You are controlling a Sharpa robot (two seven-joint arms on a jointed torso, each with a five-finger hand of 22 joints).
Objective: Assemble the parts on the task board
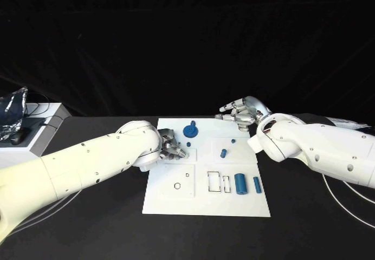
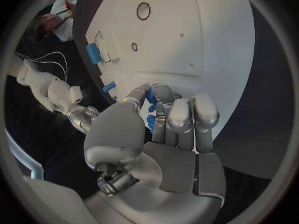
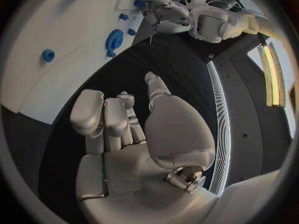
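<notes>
Board first: flat white rectangular task board (image 1: 205,203), rigid plate lying on the black table (image 1: 94,227), centre of scene. Judged stiff and stable; it should not shift under light pressing.

Left arm comes in from the left, silver left hand (image 1: 171,149) over the board's left-middle area. In the left wrist view the fingers (image 2: 179,115) are curled in against the thumb with a small blue part (image 2: 151,122) pinched between them. Part is mostly hidden by the fingers; its shape cannot be told. So the left hand is closed on that piece, holding it just above or at the board surface; contact with the board cannot be told.

Right arm enters from the right, silver right hand (image 1: 244,114) at the far right corner of the board, off its edge. Right wrist view shows its fingers (image 3: 106,117) loosely curled, apart from the thumb, nothing between them. Hand empty, partly open.

Loose parts, largest down:
- round blue gear-like disc (image 1: 190,130), far end of board, just right of the left hand.
- larger blue cylinder (image 1: 241,184), near right of board, lying flat.
- slim blue peg (image 1: 256,183), just right of that cylinder.
- short blue peg (image 1: 224,153), mid-board, between the two hands.

Handling judgement: all look like hard, light plastic pieces, smooth and likely slippery on metal fingertips. Cylinders would roll if nudged; best taken across the middle of the barrel. Disc better taken by its rim or raised hub. Nothing looks fragile.
</notes>
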